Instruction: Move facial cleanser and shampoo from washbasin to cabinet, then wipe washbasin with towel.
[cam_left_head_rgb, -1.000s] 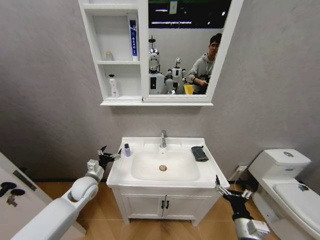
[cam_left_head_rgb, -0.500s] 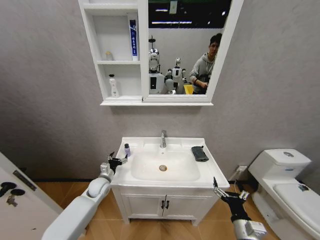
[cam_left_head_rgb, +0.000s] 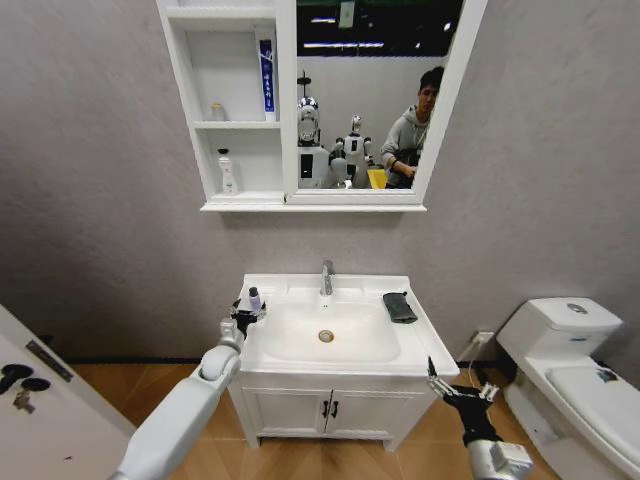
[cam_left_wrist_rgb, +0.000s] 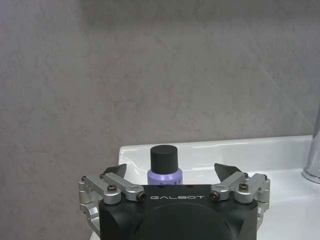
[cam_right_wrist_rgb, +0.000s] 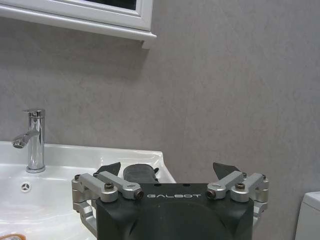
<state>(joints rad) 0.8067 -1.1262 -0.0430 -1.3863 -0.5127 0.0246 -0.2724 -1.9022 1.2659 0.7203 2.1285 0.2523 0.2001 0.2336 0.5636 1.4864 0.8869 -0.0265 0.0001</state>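
A small purple bottle (cam_left_head_rgb: 254, 299) with a black cap stands on the back left corner of the white washbasin (cam_left_head_rgb: 340, 357). My left gripper (cam_left_head_rgb: 245, 313) is open right at it. In the left wrist view the bottle (cam_left_wrist_rgb: 164, 167) sits between the spread fingers (cam_left_wrist_rgb: 116, 171), apart from both. The dark towel (cam_left_head_rgb: 399, 306) lies folded on the basin's right rim, and the right wrist view shows the towel (cam_right_wrist_rgb: 140, 173) too. My right gripper (cam_left_head_rgb: 455, 388) hangs open low off the basin's front right corner. The cabinet (cam_left_head_rgb: 185, 100) hangs up on the wall, left of the mirror.
The cabinet holds a white bottle (cam_left_head_rgb: 228, 172), a small jar (cam_left_head_rgb: 217, 112) and a blue-and-white tube (cam_left_head_rgb: 266, 75). A chrome tap (cam_left_head_rgb: 326, 277) stands behind the bowl. A toilet (cam_left_head_rgb: 575, 370) is on the right and a white door (cam_left_head_rgb: 40, 400) on the left.
My left gripper has travelled right from beside the basin's left edge up to the purple bottle. The right gripper has hardly shifted.
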